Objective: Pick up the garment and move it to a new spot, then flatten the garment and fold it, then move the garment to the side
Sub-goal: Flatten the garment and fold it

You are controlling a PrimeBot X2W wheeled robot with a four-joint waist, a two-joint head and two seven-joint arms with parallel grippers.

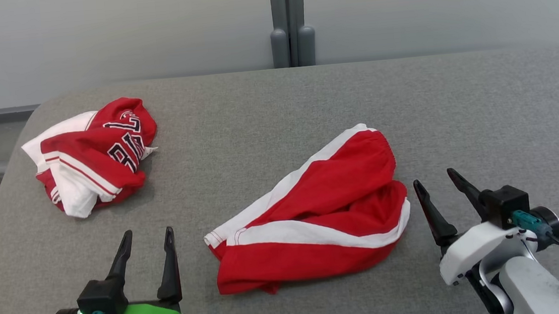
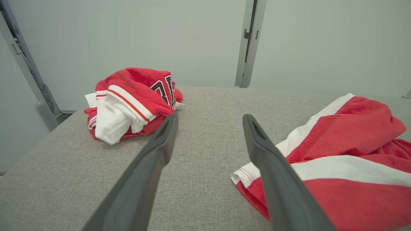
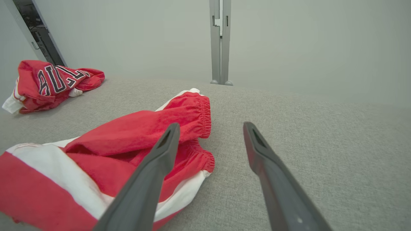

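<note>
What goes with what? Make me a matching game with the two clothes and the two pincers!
Things:
1. lettered jersey
2. red-and-white shorts
3. left pincer
4. right pincer

Places and states:
A. open, left of the shorts
B. lying loose in the middle
C. open, right of the shorts
D. bunched up, far left

Pairs: 1-D, 2-B, 3-A, 4-C
</note>
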